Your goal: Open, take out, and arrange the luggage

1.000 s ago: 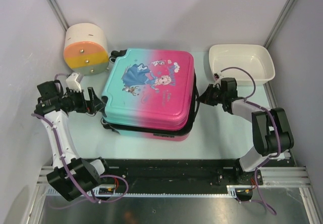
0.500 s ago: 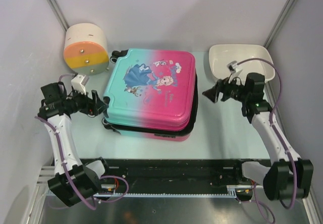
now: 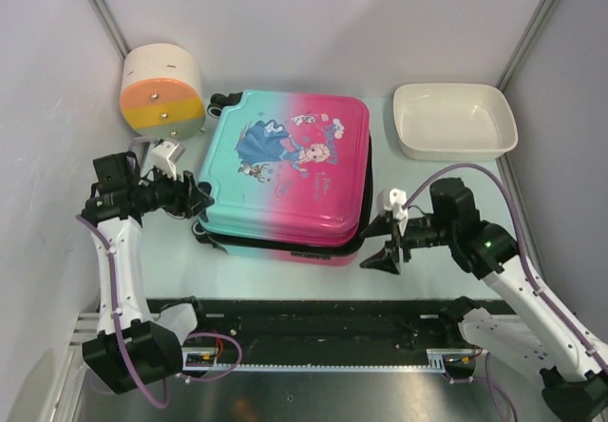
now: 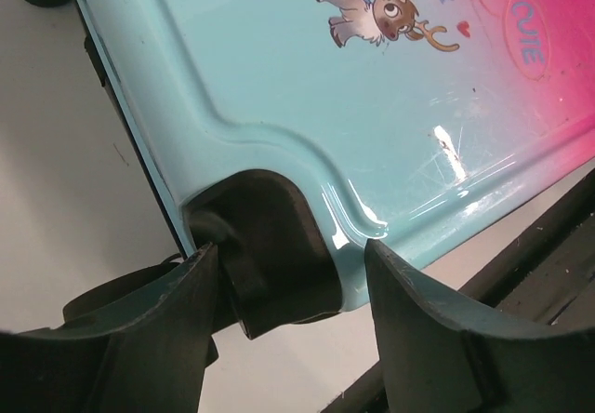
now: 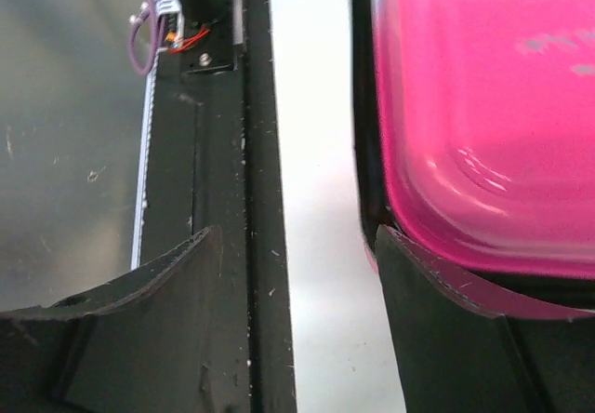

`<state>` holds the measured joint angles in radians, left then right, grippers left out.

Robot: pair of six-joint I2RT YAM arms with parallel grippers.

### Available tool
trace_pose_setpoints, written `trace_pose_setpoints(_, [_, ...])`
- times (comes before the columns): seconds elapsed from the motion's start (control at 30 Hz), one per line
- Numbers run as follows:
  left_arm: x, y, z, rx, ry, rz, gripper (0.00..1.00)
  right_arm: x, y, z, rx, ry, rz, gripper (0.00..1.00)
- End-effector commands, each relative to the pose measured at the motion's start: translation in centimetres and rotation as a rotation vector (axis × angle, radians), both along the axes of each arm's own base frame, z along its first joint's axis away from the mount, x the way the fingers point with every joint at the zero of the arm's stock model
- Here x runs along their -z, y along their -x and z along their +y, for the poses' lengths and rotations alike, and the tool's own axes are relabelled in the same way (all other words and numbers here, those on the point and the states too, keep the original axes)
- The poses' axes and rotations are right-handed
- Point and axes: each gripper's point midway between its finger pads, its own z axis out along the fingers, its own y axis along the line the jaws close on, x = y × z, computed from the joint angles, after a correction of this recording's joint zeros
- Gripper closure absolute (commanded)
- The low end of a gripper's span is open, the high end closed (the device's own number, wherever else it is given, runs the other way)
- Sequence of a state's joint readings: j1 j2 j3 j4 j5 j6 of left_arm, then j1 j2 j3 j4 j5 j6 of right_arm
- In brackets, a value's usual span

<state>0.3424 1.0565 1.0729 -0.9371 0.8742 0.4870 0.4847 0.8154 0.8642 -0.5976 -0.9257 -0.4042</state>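
Top view: the luggage [image 3: 285,170] lies flat mid-table with its shells together and contents hidden. A white basin [image 3: 456,151] sits far right and a drawer box [image 3: 161,89] far left. The left gripper [image 3: 195,197] is at its left edge, the right gripper [image 3: 389,243] by its near right corner. Left wrist: jaws gripping the teal corner. Right wrist: jaws wide apart beside the pink shell, nothing held.
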Motion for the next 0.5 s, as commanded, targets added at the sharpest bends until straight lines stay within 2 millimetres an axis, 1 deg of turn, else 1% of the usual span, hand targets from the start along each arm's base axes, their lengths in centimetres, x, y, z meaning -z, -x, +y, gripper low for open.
trace_pose_setpoints(0.0, [4.3,2.2,-3.6,0.150,0.061,0.164,0.38,1.2,2.1,1.9,-0.102,0.061,-0.085,0.29])
trace_pose_setpoints(0.03, [4.6,2.2,-4.1,0.163,0.060,0.177,0.39,2.1,2.0,2.4,-0.095,0.091,-0.093,0.28])
trace_pose_setpoints(0.07, [4.9,2.1,-4.3,0.165,0.059,0.185,0.39,2.6,1.9,3.3,-0.108,0.102,-0.104,0.28])
trace_pose_setpoints(0.1, [5.2,1.7,-4.5,0.160,0.061,0.196,0.39,3.1,3.3,4.5,-0.163,0.113,-0.113,0.29])
trace_pose_setpoints(0.13, [5.5,1.5,-4.9,0.171,0.053,0.200,0.40,4.2,2.8,5.0,-0.133,0.151,-0.120,0.28])
trace_pose_setpoints(0.17, [5.5,1.2,-5.1,0.175,0.055,0.200,0.41,4.1,2.4,6.0,-0.133,0.135,-0.148,0.28])
trace_pose_setpoints(0.2, [5.4,0.7,-5.3,0.171,0.060,0.194,0.42,4.9,2.4,6.7,-0.135,0.139,-0.145,0.29])
trace_pose_setpoints(0.27, [5.7,-0.1,-5.9,0.174,0.064,0.210,0.43,5.3,2.1,8.0,-0.127,0.122,-0.198,0.37])
trace_pose_setpoints(0.3, [5.4,-0.8,-6.0,0.158,0.076,0.207,0.43,6.2,1.8,8.5,-0.126,0.145,-0.201,0.39])
trace_pose_setpoints(0.33, [5.8,-1.1,-6.2,0.154,0.083,0.228,0.43,6.6,1.1,8.7,-0.100,0.158,-0.218,0.44])
trace_pose_setpoints(0.37, [5.8,-1.7,-6.1,0.142,0.082,0.229,0.43,6.9,0.4,9.2,-0.081,0.159,-0.234,0.45])
trace_pose_setpoints(0.4, [5.7,-2.1,-6.1,0.126,0.089,0.230,0.43,7.9,-0.5,9.5,-0.062,0.186,-0.230,0.46])
trace_pose_setpoints(0.43, [5.9,-2.4,-6.0,0.118,0.088,0.236,0.43,8.6,-1.7,9.4,-0.026,0.209,-0.241,0.49])
trace_pose_setpoints(0.47, [6.1,-2.6,-5.9,0.107,0.088,0.243,0.44,8.5,-3.6,9.2,0.022,0.206,-0.260,0.51])
